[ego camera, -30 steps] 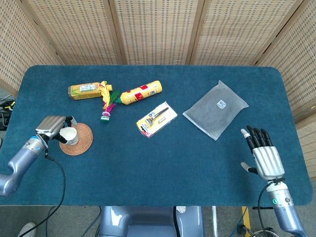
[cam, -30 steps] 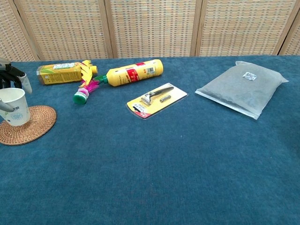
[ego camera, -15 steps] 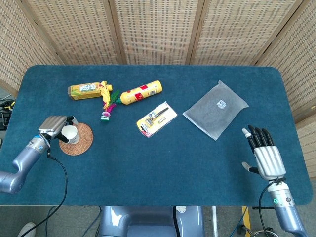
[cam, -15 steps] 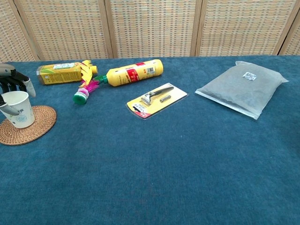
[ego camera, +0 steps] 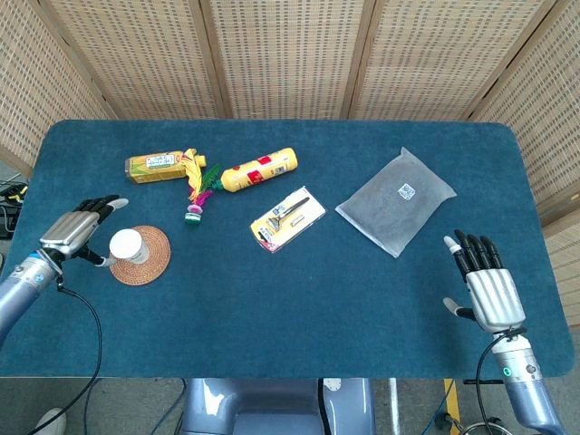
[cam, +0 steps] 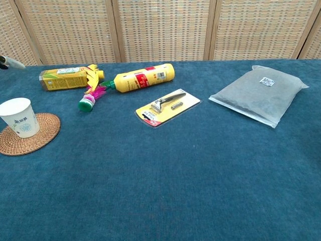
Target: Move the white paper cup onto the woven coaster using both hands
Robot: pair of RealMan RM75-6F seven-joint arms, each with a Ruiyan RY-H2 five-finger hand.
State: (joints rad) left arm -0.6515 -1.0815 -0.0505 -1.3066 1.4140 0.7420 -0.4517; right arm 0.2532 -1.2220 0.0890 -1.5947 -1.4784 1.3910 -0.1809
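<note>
We see the blue table (ego camera: 299, 299) filling both views, backed by woven screens (ego camera: 290, 54). On its right half lies the largest item, a grey plastic pouch (ego camera: 396, 200), flat and well apart from everything else. Near the far left edge we find a yellow bottle (ego camera: 260, 169) on its side and, left of it, a yellow carton (ego camera: 159, 166), also lying down; between them a feathered shuttlecock (ego camera: 198, 186) sprawls with its green base toward us. A carded razor pack (ego camera: 287, 218) lies near the middle of the table.

Our right hand (ego camera: 483, 288) rests over the near right corner, fingers straight and spread, holding nothing. Our left hand (ego camera: 74, 233) sits just left of the coaster, fingers extended and apart, empty; in the head view its fingertips are near the cup but we see a gap between them. The chest view shows only a sliver of it at the left edge.

The woven coaster (cam: 27, 134) lies at the near left, and the white paper cup (cam: 20, 117) stands upright on it, toward its left side. Nothing lies between the cup and the left hand; the shuttlecock is the nearest other thing, just beyond the coaster.
</note>
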